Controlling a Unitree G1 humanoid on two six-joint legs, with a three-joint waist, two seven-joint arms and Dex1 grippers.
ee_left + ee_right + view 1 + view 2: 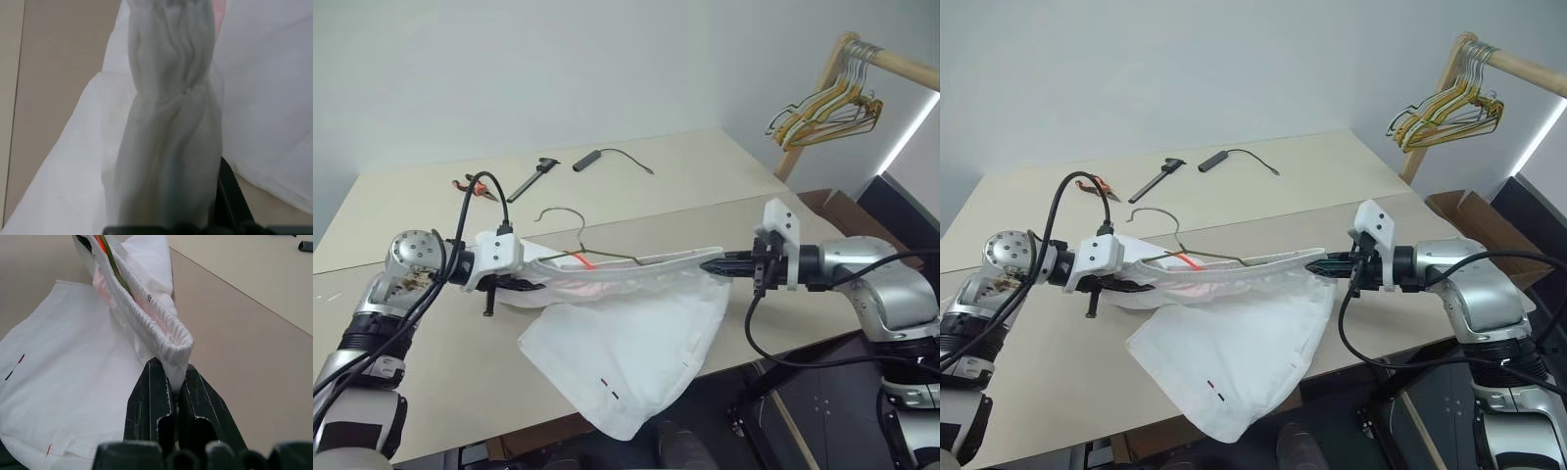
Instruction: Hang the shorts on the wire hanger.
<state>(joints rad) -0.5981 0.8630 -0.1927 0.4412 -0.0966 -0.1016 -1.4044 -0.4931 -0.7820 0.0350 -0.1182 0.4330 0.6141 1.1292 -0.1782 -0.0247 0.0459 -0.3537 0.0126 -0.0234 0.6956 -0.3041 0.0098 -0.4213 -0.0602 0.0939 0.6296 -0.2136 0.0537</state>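
Note:
The white shorts hang stretched by their gathered waistband between my two grippers, above the table's front half. My left gripper is shut on the waistband's left end, and in the left wrist view bunched cloth covers its fingers. My right gripper is shut on the right end of the band. The wire hanger runs into the open waistband, its hook sticking out behind toward the table's middle. The legs droop over the front edge; a small dark-and-red mark shows near one hem.
On the far part of the beige table lie orange-handled pliers, a black caliper and a black stick with a cable. A wooden rack with several hangers stands at the back right, above a cardboard box.

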